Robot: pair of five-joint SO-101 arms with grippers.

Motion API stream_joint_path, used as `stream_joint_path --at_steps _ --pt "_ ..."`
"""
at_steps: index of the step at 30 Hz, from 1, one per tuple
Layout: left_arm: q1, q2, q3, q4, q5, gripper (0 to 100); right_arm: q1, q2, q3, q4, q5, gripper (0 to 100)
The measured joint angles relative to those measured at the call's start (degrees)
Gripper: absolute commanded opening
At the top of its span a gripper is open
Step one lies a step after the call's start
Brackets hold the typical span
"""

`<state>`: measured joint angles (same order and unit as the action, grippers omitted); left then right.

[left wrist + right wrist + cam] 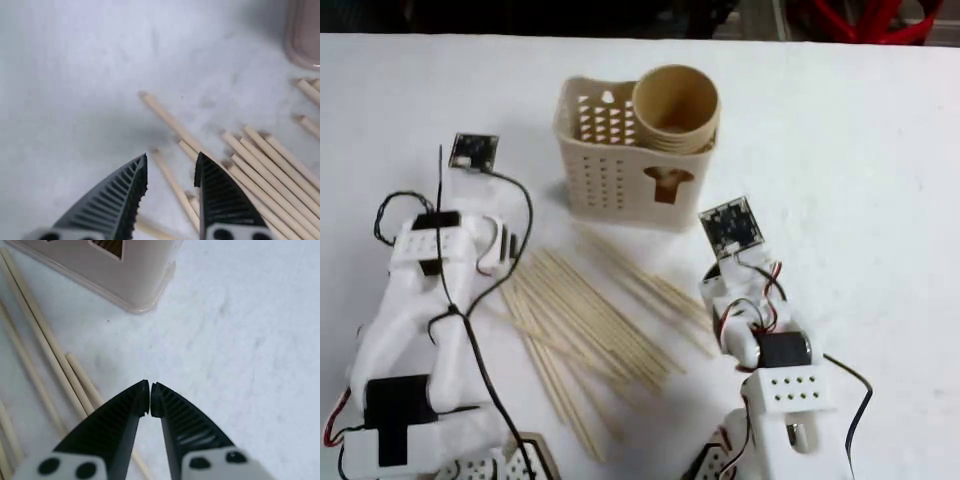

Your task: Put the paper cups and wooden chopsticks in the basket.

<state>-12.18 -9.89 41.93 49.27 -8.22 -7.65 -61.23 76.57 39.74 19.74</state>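
chopsticks [590, 320] strewn centre-frame below basket [610, 190], paper cups [677, 105] already nested inside it; left gripper [171, 165] part-open, empty, right gripper [149, 392] pinched closed, empty; they look light, stiff, roll-prone, so best grasped mid-length.

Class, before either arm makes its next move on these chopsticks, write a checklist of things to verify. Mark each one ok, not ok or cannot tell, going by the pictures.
1. Paper cups in the basket: ok, stacked at one end.
2. Basket upright with room beside the cups: ok.
3. Chopsticks in the basket: not ok, all lying loose on the table between the arms.
4. Left gripper ready to pick: ok, open over chopstick ends.
5. Left gripper low enough to close on a stick: cannot tell.
6. Right gripper ready to pick: not ok, shut and empty, near the basket's corner.
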Motion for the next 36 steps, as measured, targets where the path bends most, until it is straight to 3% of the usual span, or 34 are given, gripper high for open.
stream_joint_path --at_steps 4,9,12,25,36 --pt "0.0 0.0 0.0 0.0 0.0 17 0.0 0.0 0.0 0.0 0.0 2.1" --pt "0.0 4.8 -0.1 0.0 0.2 25 0.0 0.0 0.0 0.0 0.0 2.1" --pt "-0.1 8.7 -2.5 1.4 3.5 26 0.0 0.0 0.0 0.0 0.0 2.1" --pt "0.3 22.8 -19.9 13.0 5.7 10 0.0 0.0 0.0 0.0 0.0 2.1" --pt "0.0 26.0 -23.1 14.3 5.8 9 0.0 0.0 0.0 0.0 0.0 2.1"
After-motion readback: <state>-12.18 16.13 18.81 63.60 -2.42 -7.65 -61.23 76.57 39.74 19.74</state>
